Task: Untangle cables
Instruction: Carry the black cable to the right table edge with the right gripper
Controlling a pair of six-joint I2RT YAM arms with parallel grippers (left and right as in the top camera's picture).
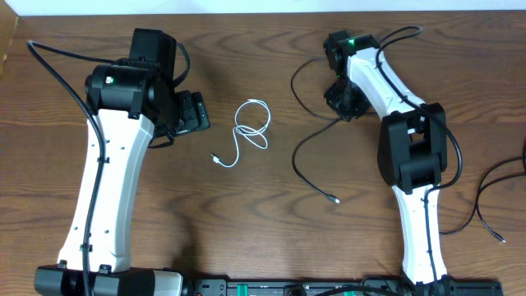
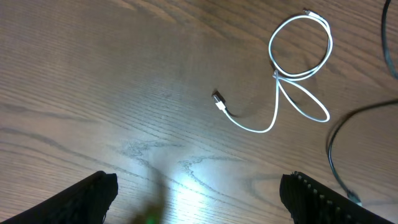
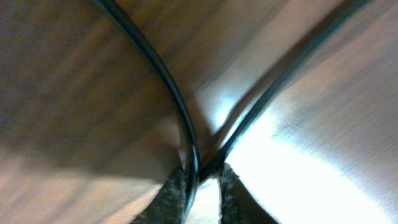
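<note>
The short white cable point(image 1: 237, 130) lies in loose loops at the middle of the table, apart from the black one. It also shows in the left wrist view point(image 2: 277, 78), ahead of my left gripper. My left gripper point(image 1: 196, 113) point(image 2: 199, 199) is open and empty, left of the white cable. The longer black cable point(image 1: 298, 158) curves from my right gripper down to a small plug lying on the table. My right gripper point(image 1: 341, 103) point(image 3: 202, 186) is shut on the black cable point(image 3: 163, 78); two strands meet between its fingers.
A second thin black cord point(image 1: 491, 185) with a small plug lies at the far right edge. Thick black wires run along both arms. The arm bases stand at the table's front edge. The table point(image 1: 271, 238) is brown wood.
</note>
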